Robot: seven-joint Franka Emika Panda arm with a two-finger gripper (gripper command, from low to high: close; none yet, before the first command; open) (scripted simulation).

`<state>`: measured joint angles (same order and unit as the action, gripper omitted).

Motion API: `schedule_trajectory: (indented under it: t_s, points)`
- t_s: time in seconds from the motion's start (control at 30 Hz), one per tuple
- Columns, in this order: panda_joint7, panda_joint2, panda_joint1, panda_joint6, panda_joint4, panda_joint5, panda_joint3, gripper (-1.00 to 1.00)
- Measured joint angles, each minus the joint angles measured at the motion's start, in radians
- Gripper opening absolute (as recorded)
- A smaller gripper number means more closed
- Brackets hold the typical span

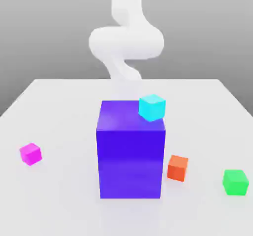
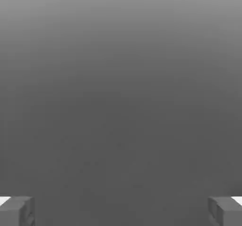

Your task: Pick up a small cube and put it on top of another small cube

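Exterior view: my gripper (image 2: 121,211) spread wide and empty, pink cube (image 1: 30,154) left of the purple block (image 1: 131,156) looks light, rigid, glossy — I'd pinch its flat sides.

small cube (image 1: 30,154): bright magenta-pink, plain, glossy; near the exterior view's left
big block (image 1: 131,156): deep blue-purple, plain; top face a shade lighter than the front
cyan cube (image 1: 151,107): pale turquoise, unpatterned; at the block's far right top corner
orange cube (image 1: 177,168): red-orange, plain; just right of the block
green cube (image 1: 235,182): vivid green, plain; near right
table (image 1: 59,195): very pale grey-white, no markings
arm (image 1: 126,42): white, blurred
backdrop (image 1: 39,27): graded grey
fingertips (image 2: 16,212): grey; white edges
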<state>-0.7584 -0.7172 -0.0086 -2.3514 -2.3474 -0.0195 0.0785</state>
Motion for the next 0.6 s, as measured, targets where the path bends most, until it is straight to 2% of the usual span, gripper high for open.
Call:
schedule_trajectory:
  t_s: [0.3,0.53,0.6]
  points:
    - [0.181,0.342,-0.054,-0.205,-0.183,-0.097,0.297,0.0]
    - [0.32,0.599,-0.134,-0.358,-0.321,-0.173,0.477,0.0]
    - [0.351,0.67,-0.195,-0.403,-0.36,-0.184,0.518,0.0]
